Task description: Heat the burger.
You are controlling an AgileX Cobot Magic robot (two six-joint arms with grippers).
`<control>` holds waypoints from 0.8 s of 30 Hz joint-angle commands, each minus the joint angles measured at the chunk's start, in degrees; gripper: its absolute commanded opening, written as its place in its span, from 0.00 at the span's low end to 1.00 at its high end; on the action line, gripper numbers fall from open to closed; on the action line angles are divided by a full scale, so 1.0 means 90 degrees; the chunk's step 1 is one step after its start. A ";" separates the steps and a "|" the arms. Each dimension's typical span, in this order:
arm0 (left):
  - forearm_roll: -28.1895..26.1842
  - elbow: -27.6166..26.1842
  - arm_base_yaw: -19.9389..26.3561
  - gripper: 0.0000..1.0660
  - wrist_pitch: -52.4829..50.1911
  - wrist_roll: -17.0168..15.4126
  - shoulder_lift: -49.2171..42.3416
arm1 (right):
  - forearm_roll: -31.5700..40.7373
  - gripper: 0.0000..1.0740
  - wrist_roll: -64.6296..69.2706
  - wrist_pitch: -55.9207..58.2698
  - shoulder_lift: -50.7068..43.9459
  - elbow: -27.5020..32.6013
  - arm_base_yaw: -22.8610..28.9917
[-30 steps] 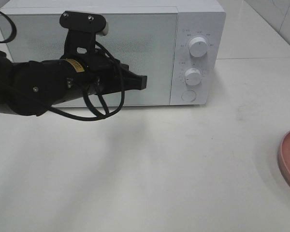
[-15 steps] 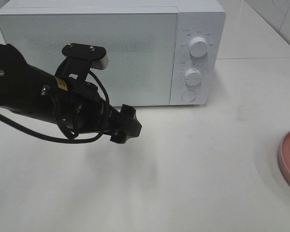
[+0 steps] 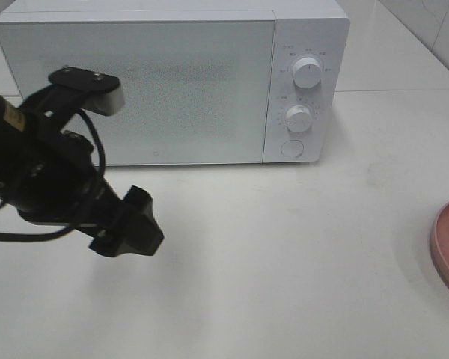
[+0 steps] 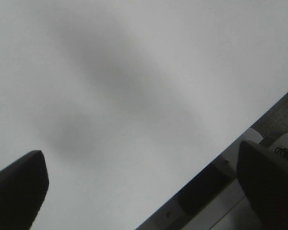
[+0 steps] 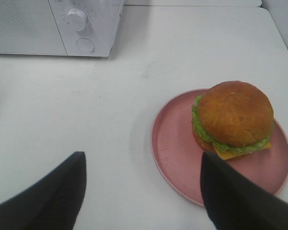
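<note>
**Left pincer wide over bare table, burger waiting on its plate**

The left gripper (image 4: 143, 191) hangs over the white table (image 3: 284, 262) with its two dark fingers (image 4: 17, 189) spread far apart and nothing between them; its own camera shows mostly blank tabletop and a soft shadow. From above, the black left arm (image 3: 45, 179) fills the near left of the scene, its fingertips pointing down and toward the middle, well short of the microwave (image 3: 172, 78).

The microwave stands at the back with its door shut, two white dials (image 3: 307, 72) and a round button on its control panel. The arm covers the door's lower left corner.

The right gripper (image 5: 143, 191) also has its fingers parted, empty, above the table. Just beyond them sits the burger (image 5: 234, 120), upright on the far half of the pink plate (image 5: 173, 153), well apart from the microwave.

In the high view only the plate's left rim shows at the right edge; the burger and the right arm are cut off there. The dial markings are too small to read.
</note>
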 commanded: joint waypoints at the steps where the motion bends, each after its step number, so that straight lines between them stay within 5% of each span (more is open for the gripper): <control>1: 0.0045 0.0000 0.0344 0.94 0.0458 -0.0146 -0.0248 | 0.0013 0.61 -0.0038 -0.0038 -0.0166 0.0013 -0.0051; 3: 0.0083 0.0000 0.1120 0.94 0.1031 -0.0146 -0.0592 | 0.0013 0.61 -0.0038 -0.0038 -0.0166 0.0013 -0.0051; 14: 0.0637 0.0000 0.3266 0.94 0.2387 -0.0159 -0.1693 | 0.0013 0.61 -0.0038 -0.0038 -0.0166 0.0013 -0.0051; 19: 0.0618 0.0127 0.4106 0.94 0.2667 -0.0210 -0.2285 | 0.0013 0.61 -0.0038 -0.0038 -0.0166 0.0013 -0.0051; 24: 0.0598 0.0624 0.4367 0.94 0.2661 -0.0210 -0.3081 | 0.0013 0.61 -0.0038 -0.0038 -0.0166 0.0013 -0.0051</control>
